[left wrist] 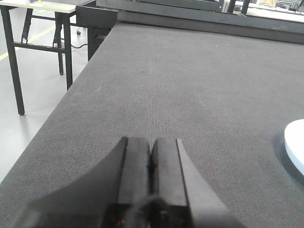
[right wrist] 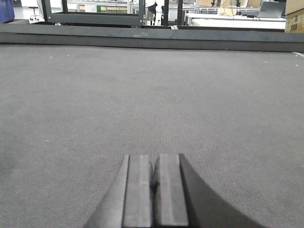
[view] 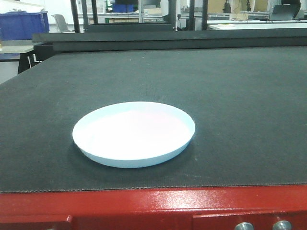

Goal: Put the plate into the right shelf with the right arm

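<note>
Resting flat and right way up, the plate (view: 134,133) sits near the front edge of the dark textured surface (view: 230,81), just behind the red frame (view: 153,203).

Handling assessment: it looks rigid and light to moderate in weight. Its finish is smooth and glossy, so it is probably slippery against hard fingers and liable to chip or break if dropped. The only practical hold appears to be the low raised rim, pinched with one finger under the lip and one inside. The right-hand arc of the rim looks the most accessible for the right arm.

Count: one plate with nothing on it, one surface, two end effectors.

The left end effector (left wrist: 151,175) is low over the surface, its fingers pressed together with nothing between them. The plate's edge shows at the far right of its view. The right end effector (right wrist: 155,190) is likewise closed and empty, and the plate is out of its view. It would have to open before any grasp.

One blue bin (view: 24,24) stands in the background at far left; the right shelf cannot be identified in these views
</note>
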Available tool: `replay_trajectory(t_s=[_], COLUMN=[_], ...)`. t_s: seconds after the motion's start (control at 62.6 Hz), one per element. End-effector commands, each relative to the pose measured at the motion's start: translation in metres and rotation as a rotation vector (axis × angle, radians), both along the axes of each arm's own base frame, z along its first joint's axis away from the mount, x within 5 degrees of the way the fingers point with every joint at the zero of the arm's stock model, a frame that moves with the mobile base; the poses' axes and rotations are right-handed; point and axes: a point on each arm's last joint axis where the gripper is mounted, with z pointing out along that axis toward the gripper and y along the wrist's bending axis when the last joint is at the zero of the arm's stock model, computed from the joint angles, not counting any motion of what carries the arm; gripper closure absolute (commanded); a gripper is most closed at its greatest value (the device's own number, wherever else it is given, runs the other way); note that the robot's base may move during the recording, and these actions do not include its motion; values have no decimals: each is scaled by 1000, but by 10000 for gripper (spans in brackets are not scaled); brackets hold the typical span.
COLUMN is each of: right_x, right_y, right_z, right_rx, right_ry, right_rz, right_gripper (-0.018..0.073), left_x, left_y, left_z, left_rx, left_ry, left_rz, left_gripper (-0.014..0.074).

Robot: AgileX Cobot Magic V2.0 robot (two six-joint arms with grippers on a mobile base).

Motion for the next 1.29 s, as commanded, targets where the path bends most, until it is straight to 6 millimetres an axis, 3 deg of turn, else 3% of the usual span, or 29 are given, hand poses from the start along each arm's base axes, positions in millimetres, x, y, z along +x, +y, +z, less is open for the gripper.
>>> replay_trajectory(t_s=[0.0,0.447,0.703,0.783,0.894,1.022,1.118,1.278], right_x=[0,0,-3,-6,-12,-26,-27,3], right_y=[0,0,-1,-2,-2,-1,-1,2], right_z=[9,9,27,36,60,112,149,191], right_rx=[-14,-14,-3,75,248,245,243,224], right_ry=[-82,-82,-281,-372,-441,-469,-332,25], right_rz=[-2,-2,-12,-4,37,48,37,22], right_gripper=[504,504,504,504,504,504,504,504], left_x=[0,0,0,0,0,0,0,0], left_y=[0,0,0,0,0,0,0,0], left_z=[5,5,5,5,5,5,5,5], left_rx=[-11,-11,-11,-11,-11,-11,-11,-11], left_ry=[-86,-86,-86,-86,-86,-86,-86,-86], left_rz=[-4,-4,-4,-4,-4,-4,-4,-4], left_gripper=[643,643,643,643,643,643,643,643])
